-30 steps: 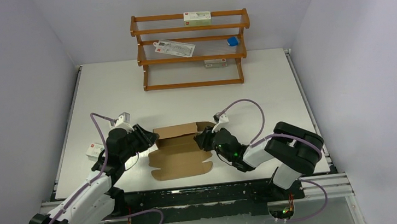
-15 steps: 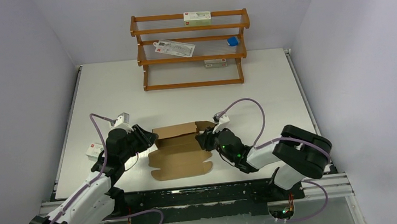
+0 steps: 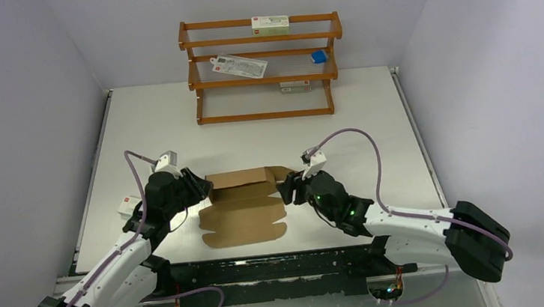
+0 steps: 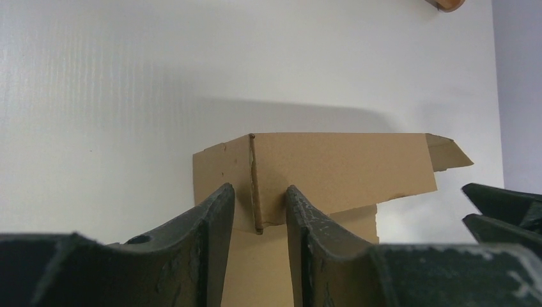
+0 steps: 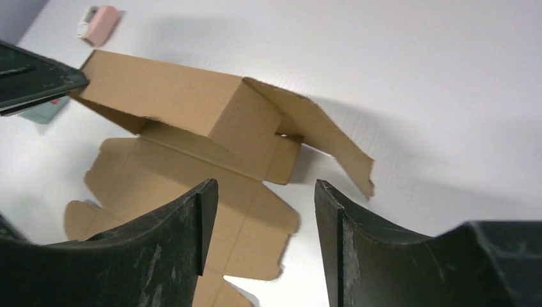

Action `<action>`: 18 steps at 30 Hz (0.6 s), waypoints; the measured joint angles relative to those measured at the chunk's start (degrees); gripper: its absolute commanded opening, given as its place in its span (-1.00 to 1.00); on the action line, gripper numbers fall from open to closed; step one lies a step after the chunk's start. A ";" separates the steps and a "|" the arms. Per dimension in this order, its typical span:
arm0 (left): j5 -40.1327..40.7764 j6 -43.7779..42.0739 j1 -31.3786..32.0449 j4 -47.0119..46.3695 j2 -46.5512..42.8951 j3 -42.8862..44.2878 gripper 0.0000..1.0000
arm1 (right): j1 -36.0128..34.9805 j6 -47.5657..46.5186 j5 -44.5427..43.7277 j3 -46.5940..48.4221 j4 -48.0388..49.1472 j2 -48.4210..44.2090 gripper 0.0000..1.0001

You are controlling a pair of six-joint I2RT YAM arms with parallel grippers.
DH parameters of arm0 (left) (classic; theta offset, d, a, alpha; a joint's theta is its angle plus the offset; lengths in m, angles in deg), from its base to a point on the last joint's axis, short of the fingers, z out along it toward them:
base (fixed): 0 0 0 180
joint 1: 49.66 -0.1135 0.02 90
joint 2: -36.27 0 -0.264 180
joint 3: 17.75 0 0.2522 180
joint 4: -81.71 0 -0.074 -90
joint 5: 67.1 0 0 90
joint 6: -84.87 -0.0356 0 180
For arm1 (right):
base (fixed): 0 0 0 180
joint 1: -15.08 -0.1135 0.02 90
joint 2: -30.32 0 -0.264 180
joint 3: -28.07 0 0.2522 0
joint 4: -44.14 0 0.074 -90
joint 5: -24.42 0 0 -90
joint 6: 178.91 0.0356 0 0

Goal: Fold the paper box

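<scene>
The paper box [image 3: 241, 216] is plain brown cardboard, lying near the table's front, half folded. Its back wall stands up and its front panel lies flat. My left gripper [image 3: 201, 190] is at the box's left end. In the left wrist view its jaws [image 4: 259, 192] are open, with the upright corner edge of the box [image 4: 345, 163] between them, unclamped. My right gripper [image 3: 287, 189] is at the box's right end, open and empty. In the right wrist view it [image 5: 263, 185] hovers over the flat panel's right edge, with the raised wall [image 5: 185, 102] and a loose side flap beyond.
A wooden rack [image 3: 261, 68] stands at the back with white cartons and a small blue block [image 3: 318, 56]. A small white carton [image 3: 129, 206] lies by the left arm. A pink item [image 5: 102, 22] lies beyond the box in the right wrist view.
The right arm has stretched out, its elbow swinging right and low, and its gripper has shifted slightly right. The box and left gripper have slid a little to the left.
</scene>
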 measured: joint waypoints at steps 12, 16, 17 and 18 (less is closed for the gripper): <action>0.52 -1.75 0.00 1.57 0.98 1.40 -0.16 | 1.79 -16.85 -5.86 16.06 -21.46 3.32 0.50; 0.57 -2.08 0.00 2.01 1.40 2.01 -0.17 | 4.66 -22.99 -1.73 19.39 -25.07 7.45 0.43; 0.57 -2.14 0.00 2.05 1.53 2.03 -0.17 | 5.75 -24.41 -0.52 20.00 -25.81 8.37 0.41; 0.57 -2.16 0.00 2.08 1.66 2.05 -0.16 | 6.88 -25.75 0.81 20.55 -26.49 9.16 0.38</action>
